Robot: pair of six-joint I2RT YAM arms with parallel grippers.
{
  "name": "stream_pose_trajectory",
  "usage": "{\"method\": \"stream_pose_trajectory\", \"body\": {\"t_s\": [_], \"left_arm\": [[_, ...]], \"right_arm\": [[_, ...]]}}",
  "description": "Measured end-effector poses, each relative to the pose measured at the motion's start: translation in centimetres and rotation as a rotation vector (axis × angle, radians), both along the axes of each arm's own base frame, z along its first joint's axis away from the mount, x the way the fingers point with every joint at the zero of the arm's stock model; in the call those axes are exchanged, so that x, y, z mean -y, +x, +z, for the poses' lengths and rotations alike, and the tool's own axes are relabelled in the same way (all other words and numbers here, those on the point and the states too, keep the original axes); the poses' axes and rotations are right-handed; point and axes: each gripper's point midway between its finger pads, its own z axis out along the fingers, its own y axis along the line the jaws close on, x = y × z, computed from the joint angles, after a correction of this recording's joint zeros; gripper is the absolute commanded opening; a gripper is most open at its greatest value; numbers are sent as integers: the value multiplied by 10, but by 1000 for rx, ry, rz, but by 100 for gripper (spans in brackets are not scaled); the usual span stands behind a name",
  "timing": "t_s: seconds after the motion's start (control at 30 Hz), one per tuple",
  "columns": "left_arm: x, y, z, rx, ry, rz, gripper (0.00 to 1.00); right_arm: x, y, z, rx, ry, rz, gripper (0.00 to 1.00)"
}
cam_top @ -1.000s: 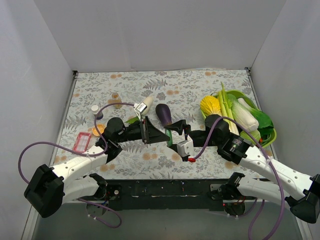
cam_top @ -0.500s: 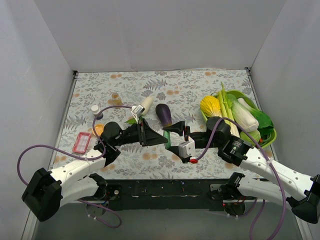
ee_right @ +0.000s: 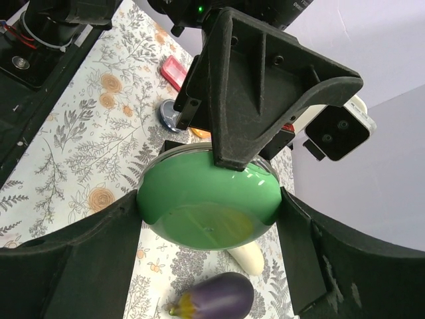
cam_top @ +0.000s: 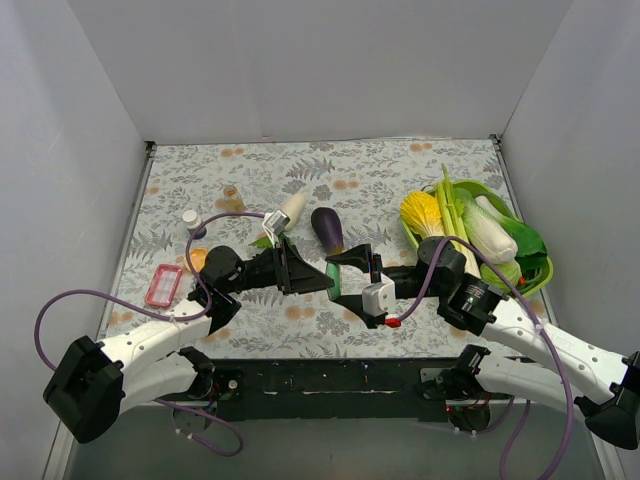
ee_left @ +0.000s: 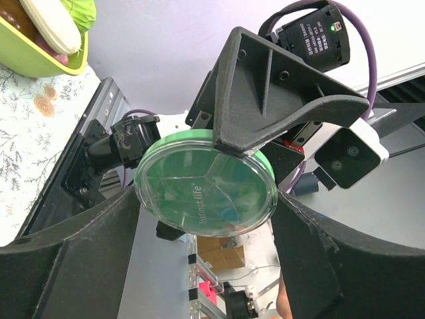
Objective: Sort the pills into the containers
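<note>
Mid-frame | we find the green container (cam_top: pixel 335 277) held on edge in mid-air | left gripper (ee_left: pixel 207 219) clamps its lid (ee_left: pixel 206 189) side, right gripper (ee_right: pixel 207 219) its base, jaws crossed.

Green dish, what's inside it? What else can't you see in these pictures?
- What's inside the green dish: left wrist view, the tinted lid and glare blur it.
- Green dish, top view: edge-on and tiny, squeezed between left gripper and right gripper.
- Right wrist view: only its underside shows.
- Orange dish, top view: partly hidden by the left arm.
</note>
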Motion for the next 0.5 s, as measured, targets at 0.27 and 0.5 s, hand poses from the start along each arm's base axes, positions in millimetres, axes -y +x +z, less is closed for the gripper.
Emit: {"method": "stream_pose_trajectory", "body": {"t_s": [0.27,0.5], "left_arm": [[-1,-3,2,6,-5,-7,83],[-5,-9,9,41,-21,-19,89]], "right_arm": [[0,-2,3,-13,11,5,29],[4,0,9,-18,29,-14,29]]}}
